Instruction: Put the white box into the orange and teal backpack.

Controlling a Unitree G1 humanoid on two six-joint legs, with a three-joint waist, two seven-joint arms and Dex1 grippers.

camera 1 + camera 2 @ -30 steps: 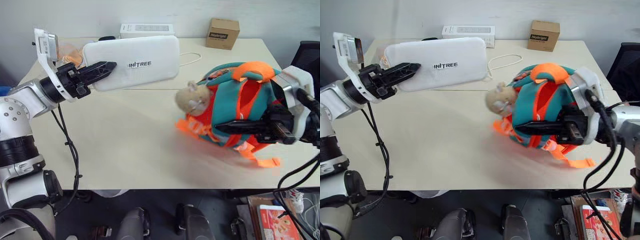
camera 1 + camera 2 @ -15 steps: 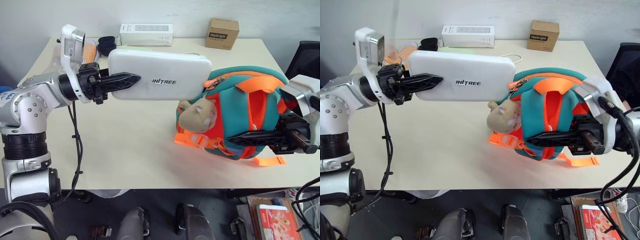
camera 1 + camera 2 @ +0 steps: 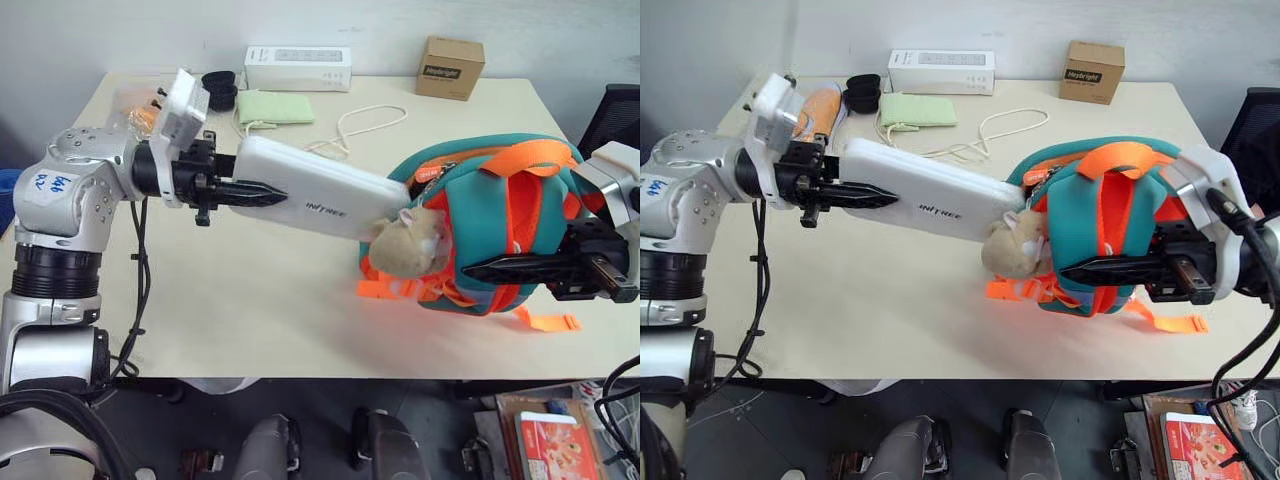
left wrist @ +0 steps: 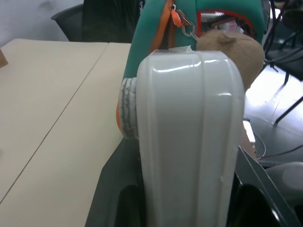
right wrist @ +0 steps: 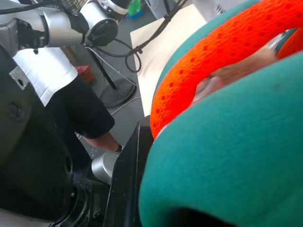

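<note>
Above table: one white box (image 3: 322,199), one backpack (image 3: 500,225).

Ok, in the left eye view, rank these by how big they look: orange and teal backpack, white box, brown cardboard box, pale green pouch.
1. orange and teal backpack
2. white box, held up nearer the camera, so its look may flatter it
3. brown cardboard box
4. pale green pouch; both lie far back.

glossy plastic white box (image 3: 320,199), soft cloth backpack (image 3: 500,230)
</note>
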